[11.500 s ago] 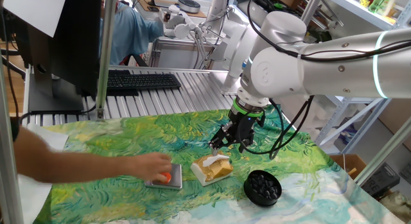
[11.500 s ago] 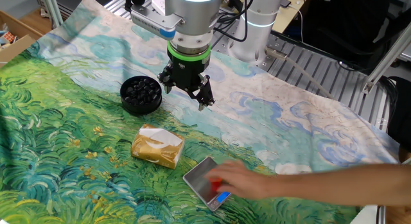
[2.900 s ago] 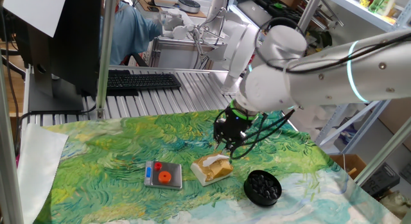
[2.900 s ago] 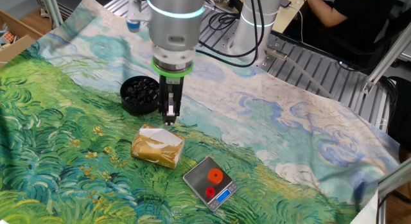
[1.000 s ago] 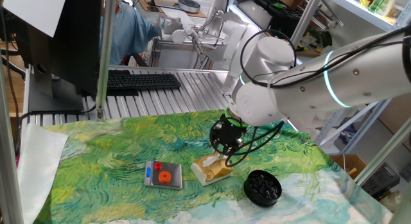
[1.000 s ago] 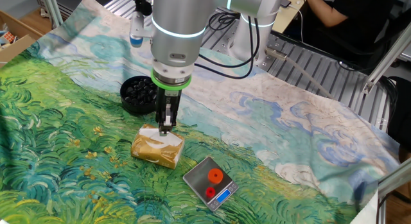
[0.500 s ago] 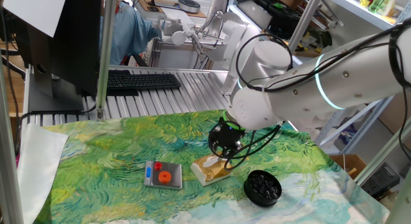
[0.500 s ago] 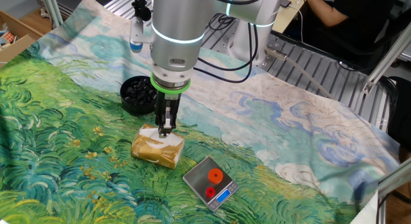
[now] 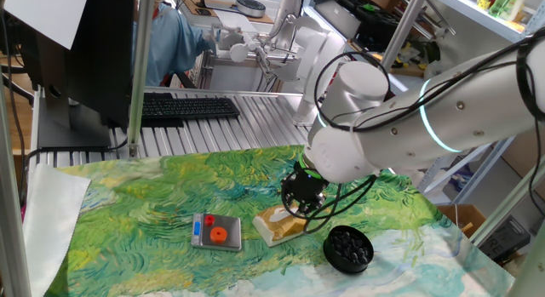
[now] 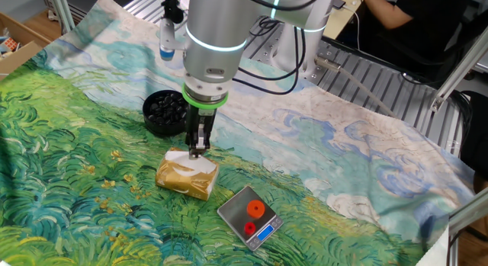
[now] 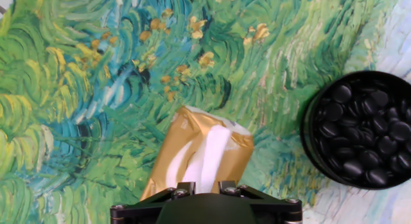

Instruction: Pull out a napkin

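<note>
In one fixed view, the arm is bending down over the counter (image 9: 128, 195), its pincer (image 9: 298, 214) pointing straight down onto the tan pack (image 9: 279, 226), beside a black round tub (image 9: 348, 248) and a small scale (image 9: 215, 231).

In the other fixed view, the pincer (image 10: 197, 151) is hanging vertical, fingertips nearly pressed together at the white napkin (image 10: 192, 158) on the pack's top.

In the hand view, the napkin (image 11: 212, 153) is sticking up from the pack's slot (image 11: 199, 158), running between the fingers; whether they are pinching it, I cannot tell.
</note>
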`<state>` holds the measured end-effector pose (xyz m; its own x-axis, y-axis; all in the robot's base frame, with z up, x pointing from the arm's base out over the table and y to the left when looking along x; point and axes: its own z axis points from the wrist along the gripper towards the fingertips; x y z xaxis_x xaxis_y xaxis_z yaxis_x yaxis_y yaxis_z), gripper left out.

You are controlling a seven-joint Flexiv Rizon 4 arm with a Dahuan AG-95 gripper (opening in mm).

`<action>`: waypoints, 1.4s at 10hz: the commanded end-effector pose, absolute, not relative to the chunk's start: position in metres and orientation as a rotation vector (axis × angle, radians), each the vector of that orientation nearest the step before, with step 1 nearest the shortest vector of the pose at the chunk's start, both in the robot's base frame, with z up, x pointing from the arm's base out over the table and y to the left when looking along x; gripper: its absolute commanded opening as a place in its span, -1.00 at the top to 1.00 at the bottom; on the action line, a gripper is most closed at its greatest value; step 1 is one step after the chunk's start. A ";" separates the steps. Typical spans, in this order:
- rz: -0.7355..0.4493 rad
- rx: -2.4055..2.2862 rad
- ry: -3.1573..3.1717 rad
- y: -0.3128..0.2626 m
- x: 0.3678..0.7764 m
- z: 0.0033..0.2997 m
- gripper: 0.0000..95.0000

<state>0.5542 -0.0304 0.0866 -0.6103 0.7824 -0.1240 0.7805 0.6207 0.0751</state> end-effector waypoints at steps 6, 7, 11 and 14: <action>0.032 1.296 2.695 -0.031 0.556 0.082 1.00; 0.038 1.295 2.698 -0.031 0.556 0.082 1.00; 0.029 1.265 2.721 -0.031 0.556 0.085 1.00; 0.011 1.266 2.754 -0.033 0.556 0.115 1.00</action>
